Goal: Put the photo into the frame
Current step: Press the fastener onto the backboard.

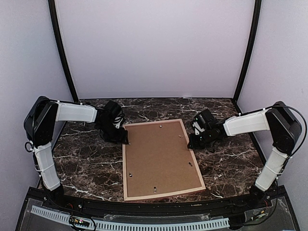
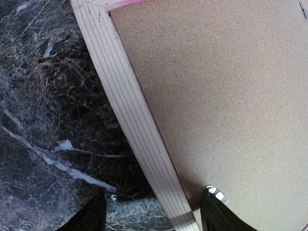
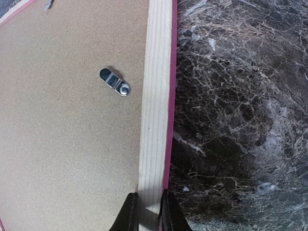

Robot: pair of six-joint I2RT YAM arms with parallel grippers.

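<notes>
The frame (image 1: 124,163) lies face down in the middle of the marble table, pale wood back up, with a pink-red edge showing. The plain brown backing panel (image 1: 159,159) sits inside it. The photo is hidden or out of view. My left gripper (image 1: 122,139) is open, its jaws straddling the frame's left rail (image 2: 139,130) near the far left corner; one finger (image 2: 214,209) is over the panel (image 2: 226,96), the other over the table. My right gripper (image 1: 192,143) is shut on the frame's right rail (image 3: 155,96), pinching the wood near the far right corner.
Several small metal turn clips sit along the panel's edges, one near the right rail (image 3: 115,82). The dark marble table (image 1: 82,154) runs to the purple walls at the back and sides. A black ledge (image 1: 159,204) lies just beyond the frame's near edge.
</notes>
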